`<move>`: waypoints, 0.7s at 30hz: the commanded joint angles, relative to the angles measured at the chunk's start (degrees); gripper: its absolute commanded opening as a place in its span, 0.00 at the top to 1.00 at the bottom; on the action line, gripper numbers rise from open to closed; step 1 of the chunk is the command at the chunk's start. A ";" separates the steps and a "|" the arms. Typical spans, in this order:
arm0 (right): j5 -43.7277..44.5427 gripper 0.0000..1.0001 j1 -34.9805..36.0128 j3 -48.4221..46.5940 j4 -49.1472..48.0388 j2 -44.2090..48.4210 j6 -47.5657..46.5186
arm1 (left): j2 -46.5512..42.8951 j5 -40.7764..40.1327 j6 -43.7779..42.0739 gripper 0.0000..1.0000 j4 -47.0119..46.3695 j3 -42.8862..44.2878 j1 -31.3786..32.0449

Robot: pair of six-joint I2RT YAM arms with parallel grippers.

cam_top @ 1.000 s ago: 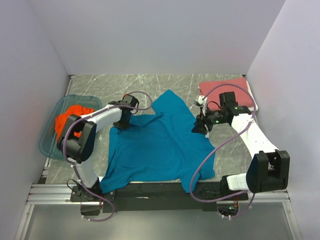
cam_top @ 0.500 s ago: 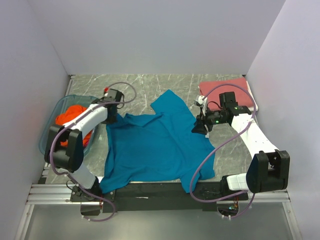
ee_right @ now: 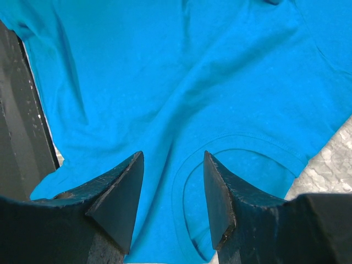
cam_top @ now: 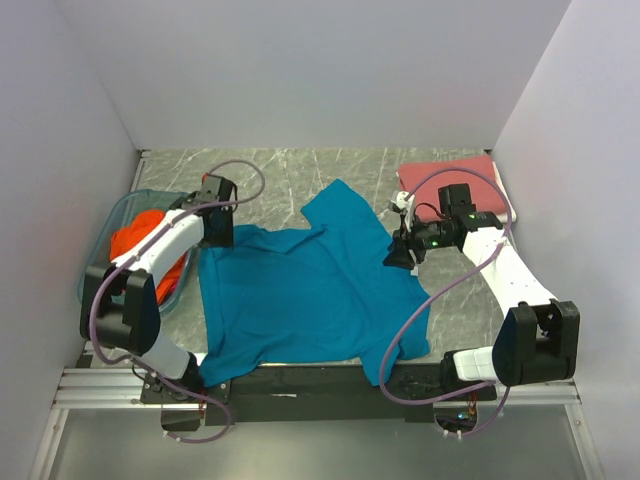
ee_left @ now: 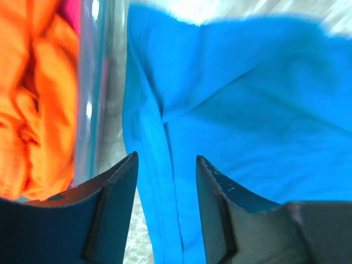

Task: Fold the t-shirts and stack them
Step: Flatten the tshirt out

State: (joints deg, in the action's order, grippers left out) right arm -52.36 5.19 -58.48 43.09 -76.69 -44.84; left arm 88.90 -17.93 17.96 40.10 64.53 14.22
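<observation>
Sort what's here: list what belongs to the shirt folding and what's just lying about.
Job: teal t-shirt, spread flat; dusty red t-shirt, folded, far right; orange t-shirt, inside the blue tub.
Lying about: the blue tub itself.

no readable text or labels anywhere

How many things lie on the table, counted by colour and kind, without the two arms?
teal blue t-shirt, spread flat: 1
dusty red t-shirt, folded at the far right: 1
orange t-shirt, crumpled in the tub: 1
translucent blue tub: 1
Total: 4
</observation>
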 commanded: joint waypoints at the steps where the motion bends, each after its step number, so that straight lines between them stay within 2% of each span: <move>1: -1.87 0.46 -0.27 -1.38 0.59 1.27 -0.69 | -1.20 2.64 -2.84 0.47 -2.04 5.94 -0.15; 6: -2.05 0.46 -0.36 -1.55 1.12 1.19 -0.95 | 10.39 4.49 -1.44 0.49 -1.25 14.11 -3.14; 7: -2.05 0.46 -0.36 -1.46 1.12 1.27 -0.95 | 12.07 3.96 -1.35 0.53 -1.25 15.26 -3.40; 11: -1.96 0.46 -0.27 -1.20 0.42 1.36 -0.69 | 18.49 0.98 -0.91 0.55 -0.64 19.66 -3.76; 15: 0.85 0.46 0.08 -1.90 -2.91 -0.57 3.96 | 18.50 -1.84 -1.08 0.55 -1.25 18.97 -3.76; 18: 7.78 0.47 0.35 -2.16 -10.81 -2.50 14.58 | 17.27 -2.11 -1.96 0.55 -1.78 17.65 -3.76; 19: 12.50 0.47 0.26 -2.60 -12.49 -3.20 16.87 | 16.92 -1.93 -2.13 0.55 -1.95 17.38 -3.85; 21: 14.64 0.47 0.35 -6.44 -12.95 -7.06 19.26 | 15.17 -0.80 -2.75 0.55 -2.83 16.16 -3.85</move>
State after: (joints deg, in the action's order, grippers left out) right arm -45.12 5.37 -59.59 36.67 -80.09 -33.82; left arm 108.47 -18.33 16.49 38.83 81.45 10.33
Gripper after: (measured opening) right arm 0.531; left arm 0.449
